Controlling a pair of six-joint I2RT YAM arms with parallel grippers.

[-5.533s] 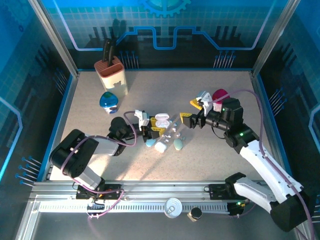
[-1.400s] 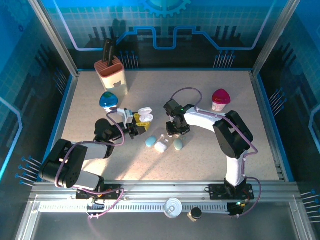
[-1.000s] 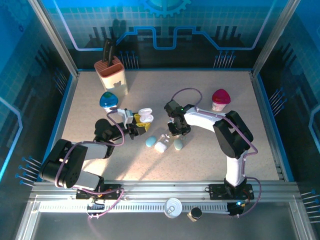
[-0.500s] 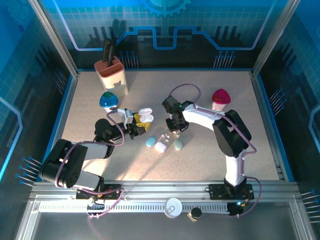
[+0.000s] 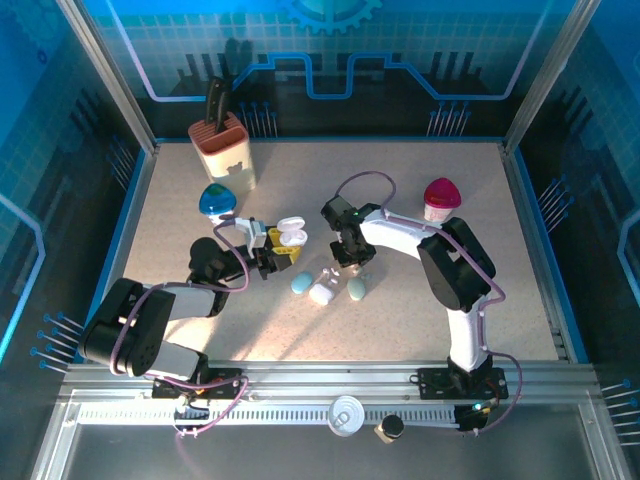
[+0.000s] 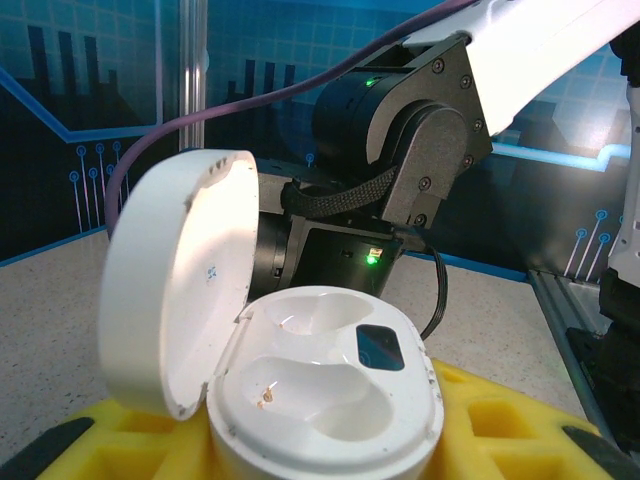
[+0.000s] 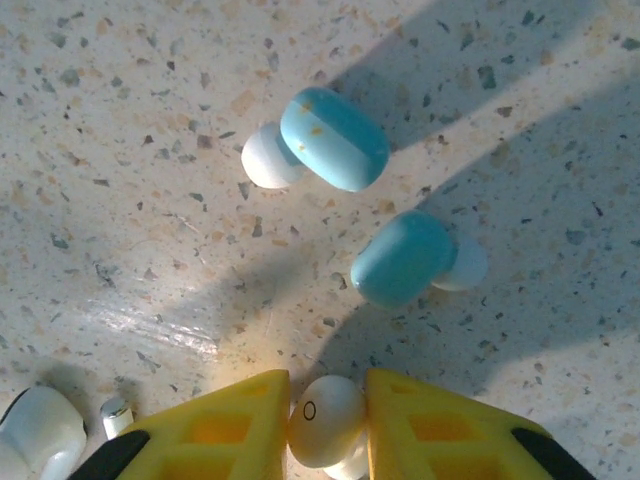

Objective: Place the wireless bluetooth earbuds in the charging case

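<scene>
Step in hand: grasp the earbud on the table. The right gripper [image 7: 328, 445] is part open around a small glossy white stemmed earbud [image 7: 322, 420], which lies between its yellow pads close over the speckled beige table [image 7: 150, 220], near the table's centre. The left gripper [image 5: 274, 245] is clamped on the base of a white rounded plastic charging case [image 6: 330, 400], held left of the table's centre. The hinged lid [image 6: 170, 290] stands fully open and leans to one side. Both moulded wells [image 6: 305, 385] are empty. To seat the earbud well, bring it over one well, match its stem to the well's shape, lower it straight, and release only once it rests inside. The pinch will be narrow and the surface looks slick, so rotation in the grasp is a likely fault. Keep the case level and steady. Beneath the right gripper lie two pastel blue pebble-shaped capsules [image 7: 333, 138], each touching a small white rounded piece [image 7: 268, 158]. Leave these undisturbed.
</scene>
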